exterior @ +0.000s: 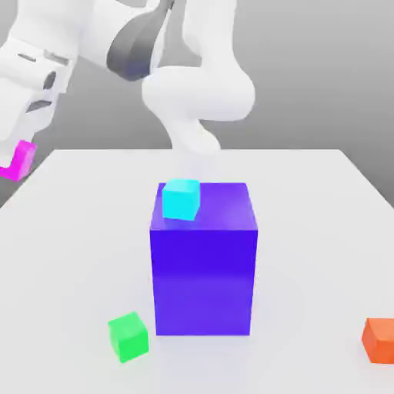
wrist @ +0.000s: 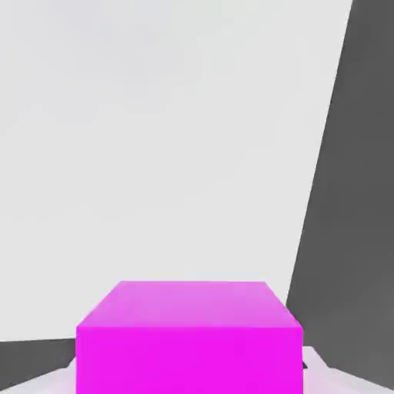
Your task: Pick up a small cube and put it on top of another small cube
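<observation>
I have the pink cube (exterior: 21,159) clenched in the gripper (exterior: 23,150), lifted clear of the white table (exterior: 323,231) at the far left of the exterior view, near the table's back left corner. The green cube (exterior: 128,336), my target, sits on the table near the front, just beside the lower left corner of the big blue block (exterior: 204,262). A cyan cube (exterior: 181,198) rests on the block's top, and an orange cube (exterior: 380,339) lies at the exterior view's right, well apart

To do this carry well, I judge I should keep the pink cube high while bringing it forward, stay on the open left side of the block, centre it over the green cube, square the faces, then lower gently before letting go

Hard to make out: the fingers themselves, since the pink cube is partly cut off by the frame edge in the exterior view. In the hand view the pink cube (wrist: 188,338) hides whatever lies directly beneath it
</observation>
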`<state>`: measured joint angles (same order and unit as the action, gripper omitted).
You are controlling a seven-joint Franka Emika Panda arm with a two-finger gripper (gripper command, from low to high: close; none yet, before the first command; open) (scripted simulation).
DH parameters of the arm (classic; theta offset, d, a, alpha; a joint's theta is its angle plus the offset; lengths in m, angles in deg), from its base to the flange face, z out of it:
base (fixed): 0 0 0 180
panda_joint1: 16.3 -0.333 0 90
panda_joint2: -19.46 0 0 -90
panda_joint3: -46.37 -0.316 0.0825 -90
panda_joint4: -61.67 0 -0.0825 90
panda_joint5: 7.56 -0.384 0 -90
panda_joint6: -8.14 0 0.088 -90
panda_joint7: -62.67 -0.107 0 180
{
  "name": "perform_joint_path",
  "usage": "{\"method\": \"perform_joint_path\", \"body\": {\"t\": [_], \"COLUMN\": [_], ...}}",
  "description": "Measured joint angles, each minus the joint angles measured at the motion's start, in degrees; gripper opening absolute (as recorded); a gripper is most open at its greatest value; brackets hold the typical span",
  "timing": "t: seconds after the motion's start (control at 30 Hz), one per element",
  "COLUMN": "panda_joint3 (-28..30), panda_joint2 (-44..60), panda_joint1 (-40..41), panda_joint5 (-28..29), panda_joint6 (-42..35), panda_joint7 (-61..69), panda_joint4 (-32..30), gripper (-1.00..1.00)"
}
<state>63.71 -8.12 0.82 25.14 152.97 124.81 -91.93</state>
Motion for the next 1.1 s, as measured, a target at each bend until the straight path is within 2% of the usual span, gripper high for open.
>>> {"method": "perform_joint_path", "body": {"t": [0.33, 0.57, 0.83, 1.0, 1.03, 1.1], "panda_joint3": [5.74, 8.89, 7.86, 4.80, 3.36, 3.36], "panda_joint2": [6.49, 14.12, 25.94, 36.13, 38.04, 38.04], "panda_joint1": [-10.00, -18.15, -25.98, -25.30, -24.34, -24.33], "panda_joint5": [-9.00, -17.71, -30.99, -42.34, -44.50, -44.50], "panda_joint6": [2.84, 4.87, 7.20, 14.96, 16.51, 16.51], "panda_joint7": [15.50, 27.90, 44.06, 52.81, 54.40, 54.41], "panda_joint4": [0.22, 0.41, 0.90, 1.55, 1.72, 1.72], "gripper": [-1.00, -1.00, -1.00, -1.00, 1.00, 1.00]}}
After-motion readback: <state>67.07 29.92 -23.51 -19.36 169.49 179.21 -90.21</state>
